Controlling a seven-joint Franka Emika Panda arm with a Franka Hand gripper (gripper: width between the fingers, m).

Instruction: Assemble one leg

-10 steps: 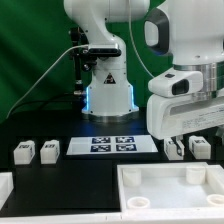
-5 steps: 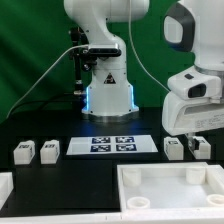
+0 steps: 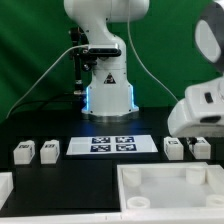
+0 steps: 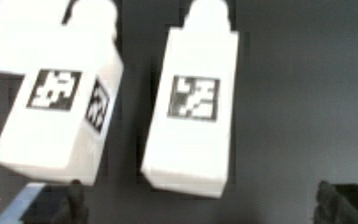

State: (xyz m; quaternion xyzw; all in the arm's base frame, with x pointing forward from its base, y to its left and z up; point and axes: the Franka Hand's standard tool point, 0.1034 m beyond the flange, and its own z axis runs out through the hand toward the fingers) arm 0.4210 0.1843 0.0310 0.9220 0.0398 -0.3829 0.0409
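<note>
White plastic leg (image 4: 194,108) is centred under jaws held wide open, likely for grasping; second leg (image 4: 55,95) is laid just beside.

- The arm (image 3: 205,108) moves toward the exterior view's right edge.
- The two legs (image 3: 173,148) beneath it are now mostly uncovered.

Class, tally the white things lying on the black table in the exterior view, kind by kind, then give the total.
Legs: 4
Marker board: 1
Tray: 1
Cut-off part at the corner: 1
Total: 7
</note>
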